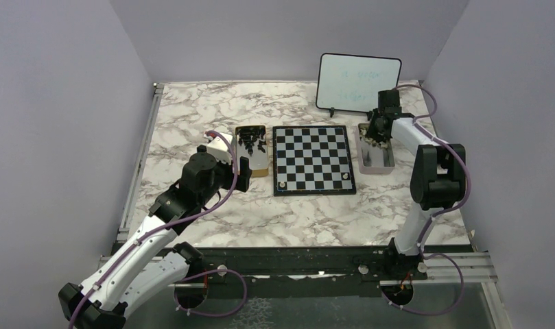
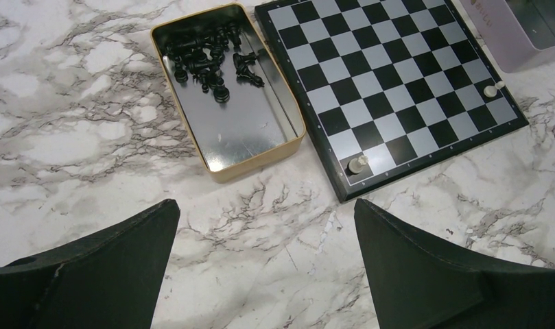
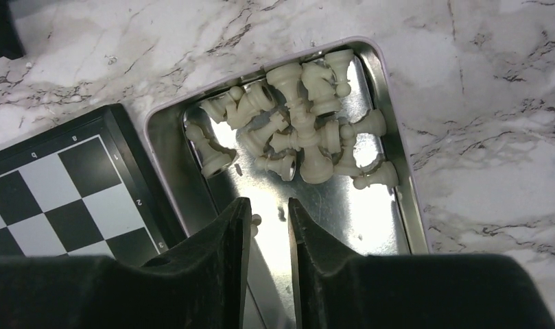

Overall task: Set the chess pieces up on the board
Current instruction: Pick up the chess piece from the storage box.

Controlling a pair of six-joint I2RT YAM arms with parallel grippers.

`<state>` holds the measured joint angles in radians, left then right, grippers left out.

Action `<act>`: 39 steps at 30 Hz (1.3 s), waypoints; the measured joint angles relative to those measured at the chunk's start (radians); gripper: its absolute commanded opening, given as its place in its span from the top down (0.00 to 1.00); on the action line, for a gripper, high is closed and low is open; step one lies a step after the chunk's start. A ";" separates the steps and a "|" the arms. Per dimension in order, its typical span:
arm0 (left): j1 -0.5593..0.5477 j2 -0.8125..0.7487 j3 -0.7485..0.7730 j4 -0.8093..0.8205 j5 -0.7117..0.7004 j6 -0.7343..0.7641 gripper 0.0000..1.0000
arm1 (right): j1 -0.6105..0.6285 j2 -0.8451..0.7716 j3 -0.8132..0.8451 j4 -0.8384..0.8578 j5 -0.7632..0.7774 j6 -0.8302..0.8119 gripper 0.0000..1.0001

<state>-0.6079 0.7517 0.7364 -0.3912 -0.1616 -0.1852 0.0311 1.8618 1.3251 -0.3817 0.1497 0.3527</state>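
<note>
worktop: grey-veined white marble slab (image 1: pixel 213 205) | flat black-and-white checked chessboard (image 1: pixel 313 157) at centre | gold metal tray (image 2: pixel 240 130) left of it, black figurines (image 2: pixel 206 58) inside | silver tray (image 3: pixel 370 219) right of it | left tool (image 2: pixel 266 205) spread wide over bare marble | right tool (image 3: pixel 269 205) over silver tray, narrow gap, can't tell if pinching | cream chess pieces (image 3: pixel 302 130) heaped in silver tray; one on the board's near left corner square, one a square behind the near right corner square

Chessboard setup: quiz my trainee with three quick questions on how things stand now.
1. True or false: the black-and-white checkered chessboard is bare.
2. The small black chess pieces lie: A in the gold-rimmed metal tin; B on the chessboard; C on the marble.
3. Fill in: the right gripper hovers above a silver tin of ____ pieces.
Key: 1 false, two cream-white pieces stand on its near side; 2 A; 3 cream-white.
</note>
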 measured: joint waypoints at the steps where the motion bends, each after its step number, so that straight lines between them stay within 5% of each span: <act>1: 0.000 0.000 0.000 0.000 -0.003 0.000 0.01 | 0.000 0.006 0.002 0.004 0.000 -0.012 0.68; 39: 0.000 -0.024 0.000 0.000 -0.015 0.000 0.01 | -0.020 0.180 0.177 0.021 0.085 -0.160 0.66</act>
<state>-0.6079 0.7273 0.7361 -0.3912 -0.1764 -0.1848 0.0113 2.0422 1.5024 -0.3611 0.2348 0.1925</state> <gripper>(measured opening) 0.990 0.338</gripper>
